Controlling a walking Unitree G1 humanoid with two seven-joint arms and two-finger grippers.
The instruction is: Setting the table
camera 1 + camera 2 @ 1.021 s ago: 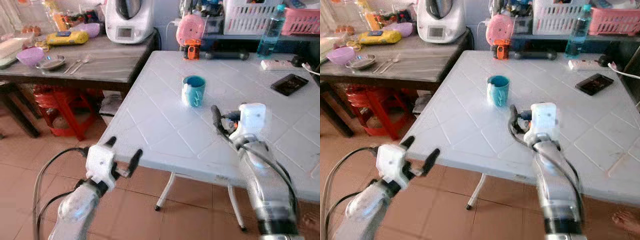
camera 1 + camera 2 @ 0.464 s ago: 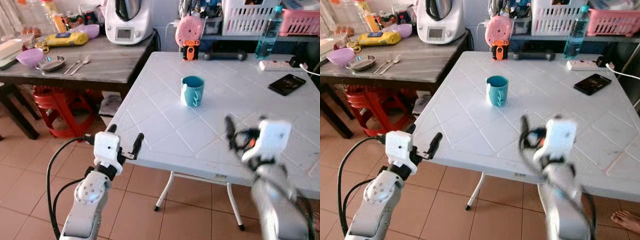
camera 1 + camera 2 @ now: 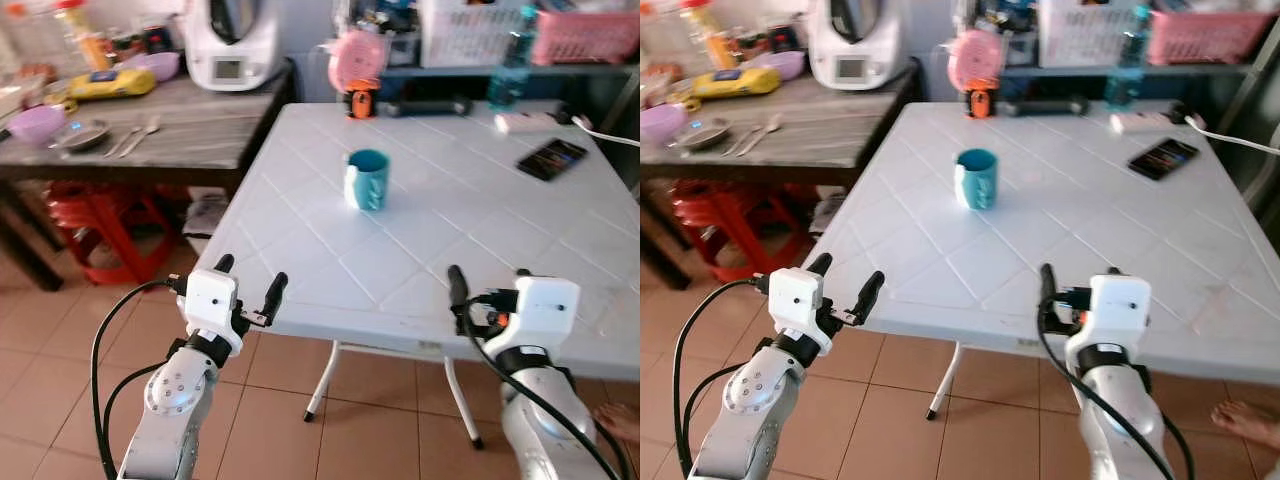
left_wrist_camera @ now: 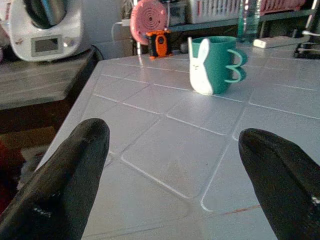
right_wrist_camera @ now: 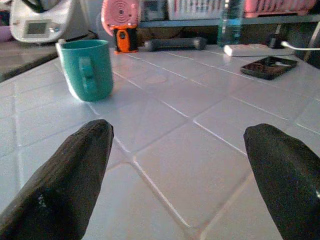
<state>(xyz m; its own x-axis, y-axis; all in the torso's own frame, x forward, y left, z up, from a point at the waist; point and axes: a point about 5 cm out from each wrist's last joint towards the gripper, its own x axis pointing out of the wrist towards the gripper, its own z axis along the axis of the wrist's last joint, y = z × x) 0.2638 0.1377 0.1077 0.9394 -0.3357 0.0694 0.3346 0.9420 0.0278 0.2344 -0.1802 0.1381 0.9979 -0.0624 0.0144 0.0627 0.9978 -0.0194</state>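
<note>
- The teal mug (image 3: 366,178) stands upright on the white desk (image 3: 440,250), towards the desk's left half and well back from the near edge; the left wrist view shows a white rabbit figure on its side.
- The right end effector (image 3: 487,290) has pulled back from the mug since a second ago: it was over the desk just beside the mug, and now it hangs at the near edge, well apart from it, fingers spread and empty.
- The left end effector (image 3: 248,283) has risen a little to the desk's near left corner, fingers apart, gripping nothing.
- The whole scene has shifted in the head views, so the camera has moved too, probably backing off.
- Judgement: the mug looks placed, so that part of the setting appears done, and both arms are free.
- On the dark wooden desk (image 3: 200,125) to the left lie a metal dish (image 3: 78,134), two spoons (image 3: 135,133) and a purple bowl (image 3: 36,122); these seem likely next items to fetch.
- A phone (image 3: 552,157) lies on the far right of the white desk.
</note>
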